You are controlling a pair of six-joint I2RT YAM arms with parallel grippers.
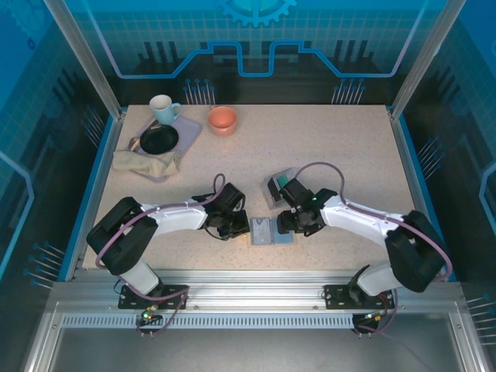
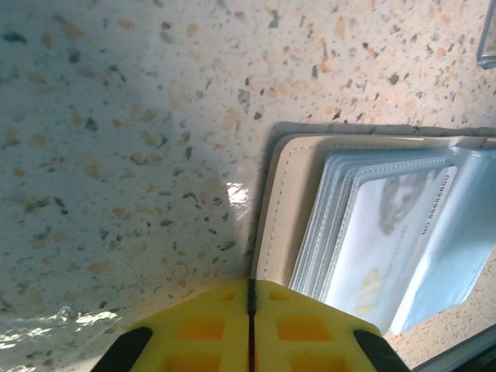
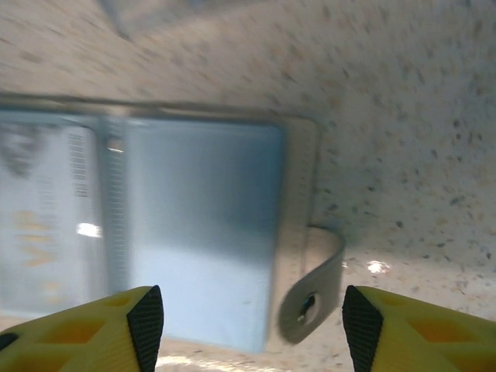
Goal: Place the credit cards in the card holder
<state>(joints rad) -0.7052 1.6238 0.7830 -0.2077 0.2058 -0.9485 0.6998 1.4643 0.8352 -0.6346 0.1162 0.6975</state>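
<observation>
Table (image 1: 349, 155): speckled stone-look top, beige with dark and orange flecks, glossy enough to throw glare beside the left gripper.

Card holder (image 1: 271, 231) lies open and flat between the two grippers, its left rim at the left gripper's tips and its right half under the right gripper.

Left gripper (image 1: 242, 226): the wrist view shows the yellow fingers (image 2: 209, 325) pressed together with only a thin seam between them. It's closed with nothing clamped. The tips (image 2: 250, 310) meet the holder's beige stitched rim (image 2: 283, 194). Stacked clear plastic sleeves sit just beyond them, and the pocket holds a pale printed card (image 2: 395, 232).

Right gripper (image 1: 291, 225): jaws spread wide and holding nothing. In its blurred wrist view (image 3: 252, 329) the holder's grey-blue inner panel (image 3: 201, 217) spans the gap between the fingers. A beige strap tab (image 3: 314, 287) with a snap curls up off the holder's edge, nearer the right finger.

Clear box (image 1: 277, 188) sits just behind the right gripper and holds the teal credit cards (image 1: 292, 184).
</observation>
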